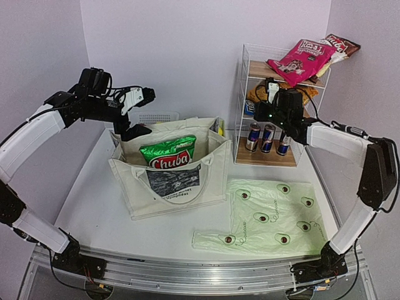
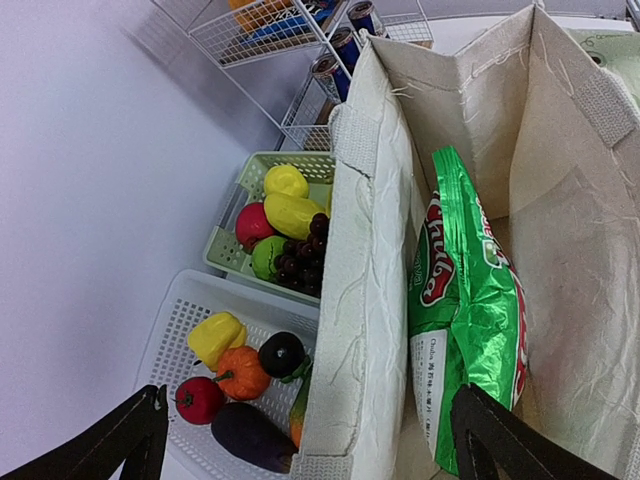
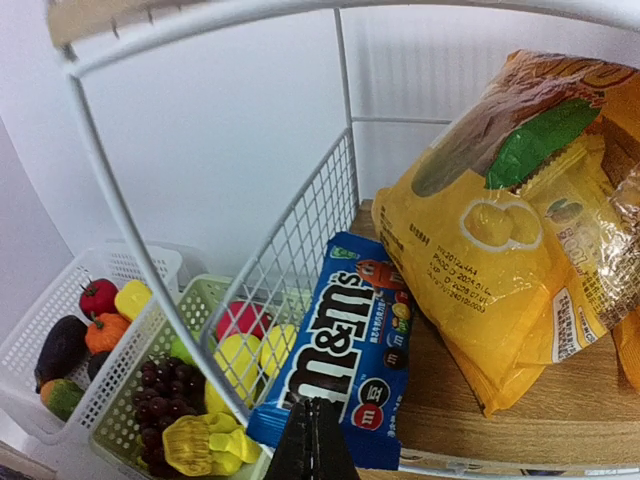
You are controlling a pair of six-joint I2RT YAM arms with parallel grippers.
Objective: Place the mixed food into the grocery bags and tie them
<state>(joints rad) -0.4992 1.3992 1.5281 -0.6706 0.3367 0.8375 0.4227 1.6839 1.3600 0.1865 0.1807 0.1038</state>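
Observation:
The beige tote [image 1: 169, 181] stands open at mid-table with a green-and-white snack packet [image 1: 169, 153] upright inside it. My left gripper [image 1: 144, 112] hangs open over the tote's back left corner. In the left wrist view its fingers straddle the tote wall [image 2: 365, 250], with the green packet [image 2: 465, 300] to the right. The avocado bag [image 1: 269, 215] lies flat at the front right. My right gripper [image 3: 318, 405] reaches into the wire rack, shut empty just over the near edge of the small blue packet [image 3: 350, 340]. An orange packet [image 3: 480, 260] lies beside it. Drink cans [image 1: 267, 137] stand on the bottom shelf.
The wire rack [image 1: 240, 94] stands at the back right, with pink packets [image 1: 300, 57] on top. Behind the tote, a green basket [image 2: 225, 255] holds grapes [image 2: 300, 260] and yellow fruit [image 2: 290, 210]. A white basket [image 2: 190, 300] holds toy vegetables.

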